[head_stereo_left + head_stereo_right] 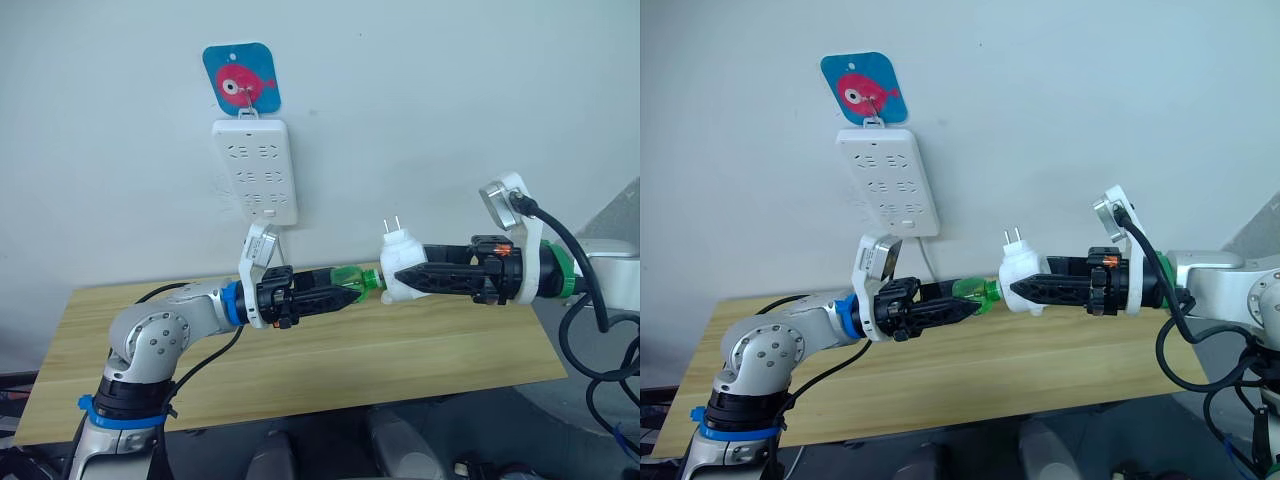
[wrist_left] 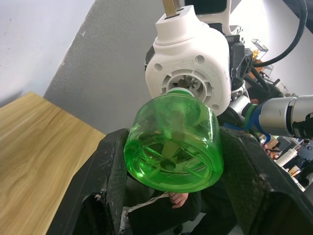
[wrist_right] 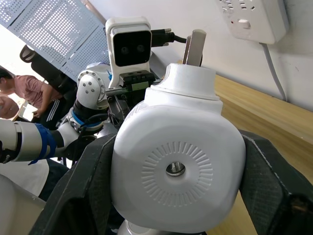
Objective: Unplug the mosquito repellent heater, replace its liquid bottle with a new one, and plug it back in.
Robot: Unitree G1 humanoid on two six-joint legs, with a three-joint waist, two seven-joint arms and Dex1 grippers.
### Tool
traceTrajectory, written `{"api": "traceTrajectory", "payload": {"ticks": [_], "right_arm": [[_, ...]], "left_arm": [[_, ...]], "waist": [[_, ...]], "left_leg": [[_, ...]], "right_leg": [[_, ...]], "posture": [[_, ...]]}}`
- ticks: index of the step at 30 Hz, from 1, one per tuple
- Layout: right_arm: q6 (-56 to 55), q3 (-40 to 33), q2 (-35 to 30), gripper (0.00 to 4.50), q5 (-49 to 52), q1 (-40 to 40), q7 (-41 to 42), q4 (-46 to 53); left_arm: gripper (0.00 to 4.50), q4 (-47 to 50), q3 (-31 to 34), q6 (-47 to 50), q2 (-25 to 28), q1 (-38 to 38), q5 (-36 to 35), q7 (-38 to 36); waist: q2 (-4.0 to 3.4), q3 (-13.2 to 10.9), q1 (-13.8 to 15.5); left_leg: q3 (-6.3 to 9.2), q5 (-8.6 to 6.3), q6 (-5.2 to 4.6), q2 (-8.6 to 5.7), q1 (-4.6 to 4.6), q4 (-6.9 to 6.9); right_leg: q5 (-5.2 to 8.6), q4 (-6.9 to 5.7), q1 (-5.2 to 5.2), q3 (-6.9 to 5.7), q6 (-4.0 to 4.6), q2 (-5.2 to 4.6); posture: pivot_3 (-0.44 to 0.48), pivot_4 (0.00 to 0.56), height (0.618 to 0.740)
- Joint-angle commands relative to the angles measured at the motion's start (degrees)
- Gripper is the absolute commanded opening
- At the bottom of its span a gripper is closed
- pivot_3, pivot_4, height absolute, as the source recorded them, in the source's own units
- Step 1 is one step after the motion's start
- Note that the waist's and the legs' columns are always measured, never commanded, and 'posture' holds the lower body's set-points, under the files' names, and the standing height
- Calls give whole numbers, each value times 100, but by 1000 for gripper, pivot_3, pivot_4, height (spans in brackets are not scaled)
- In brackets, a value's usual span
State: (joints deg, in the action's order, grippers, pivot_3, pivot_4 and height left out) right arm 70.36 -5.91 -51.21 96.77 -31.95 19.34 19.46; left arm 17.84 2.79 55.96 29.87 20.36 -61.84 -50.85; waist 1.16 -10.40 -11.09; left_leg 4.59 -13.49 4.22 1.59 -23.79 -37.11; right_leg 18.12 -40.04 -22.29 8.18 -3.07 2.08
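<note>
Pale wall behind, power strip hanging on it, wooden surface below. Both arms stretched level toward each other above the surface. Right hand clamped round the mosquito repellent heater, prongs up. Left hand gripping the green bottle (neck meeting the heater's socket). Risk: slight tilt, cross-threading or jamming; loose grip, bottle dropping.

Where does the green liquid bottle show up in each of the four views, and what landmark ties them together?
Left eye view: green bottle at centre, between the left gripper and the heater.
Right eye view: just left of centre, at the heater's base.
Left wrist view: large, at centre, base toward the camera.
Right wrist view: hidden behind the heater.
Shared landmark: the white heater, which the right gripper holds.
</note>
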Motion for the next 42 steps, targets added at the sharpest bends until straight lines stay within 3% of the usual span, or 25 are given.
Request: {"api": "traceTrajectory", "payload": {"ticks": [1,17,29,42], "right_arm": [[-37,188,71,3087,382,-74,48,198],[-153,317,191,3087,346,-59,4,317],[-27,26,-195,3087,-346,-158,678,44],[-58,-116,-208,3087,-336,-101,786,-109]], "left_arm": [[2400,233,-46,-70,-140,84,-139,-20],[2400,298,-69,-17,-231,99,-189,-5],[2400,345,73,142,188,-55,-255,-301],[2400,317,105,144,111,-61,-374,-152]], "waist": [[-1,6,0],[-1,91,2],[-9,131,6],[-9,152,11]], "left_leg": [[0,0,0,0,0,0],[1,0,0,0,0,-2],[1,0,0,-1,2,-4],[0,0,0,-1,2,-8]], "right_leg": [[0,0,0,0,0,0],[0,-1,1,-1,0,0],[0,-1,4,-1,-1,1],[-1,-2,5,0,-1,1]], "posture": [[-175,91,740],[-170,88,740],[-170,84,740],[-165,78,740]]}}
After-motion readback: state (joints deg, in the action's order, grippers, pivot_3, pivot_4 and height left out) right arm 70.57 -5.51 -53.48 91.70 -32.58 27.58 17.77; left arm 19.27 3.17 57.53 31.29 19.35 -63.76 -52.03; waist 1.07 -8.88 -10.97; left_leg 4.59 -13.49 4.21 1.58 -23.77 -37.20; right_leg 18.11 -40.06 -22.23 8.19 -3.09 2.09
